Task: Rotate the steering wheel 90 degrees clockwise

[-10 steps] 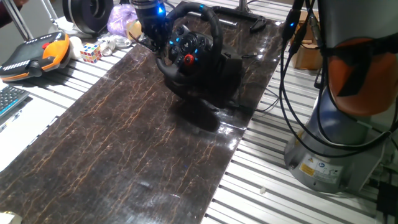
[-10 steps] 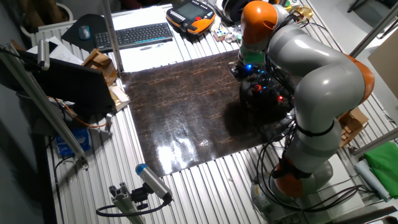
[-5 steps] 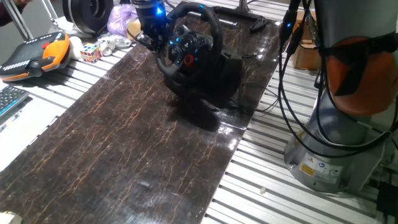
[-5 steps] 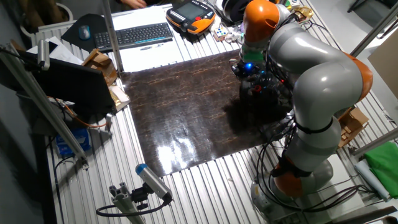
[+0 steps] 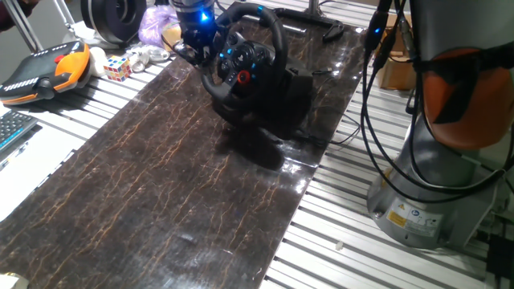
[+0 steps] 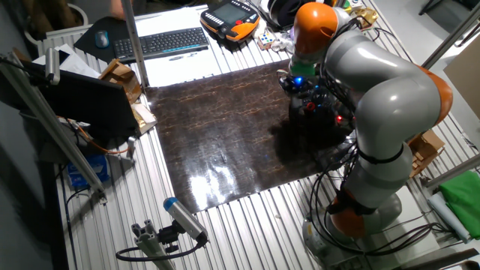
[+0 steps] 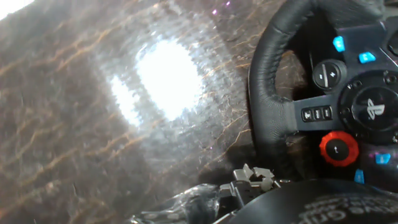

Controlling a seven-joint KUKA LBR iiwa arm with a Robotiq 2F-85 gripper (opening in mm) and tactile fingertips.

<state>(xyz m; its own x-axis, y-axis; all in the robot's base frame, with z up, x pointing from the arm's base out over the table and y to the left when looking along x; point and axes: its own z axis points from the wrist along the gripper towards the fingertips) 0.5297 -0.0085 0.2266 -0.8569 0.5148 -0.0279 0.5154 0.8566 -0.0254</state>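
The black steering wheel stands tilted on its bulky base at the far end of the dark marbled board. Its hub shows a red round button and blue-lit buttons. My gripper, with a blue light on the hand, is at the wheel's left rim, close against it. In the hand view the thick rim and the red button fill the right side; the metal fingers show at the bottom edge. In the other fixed view the gripper is above the wheel, partly hidden by the arm.
An orange teach pendant, a Rubik's cube, a black spool-like ring and a purple bag lie left of the wheel. A keyboard lies further off. The robot base and cables are on the right.
The gripper has shifted slightly downward along the wheel's left rim. The wheel's pose looks nearly the same.
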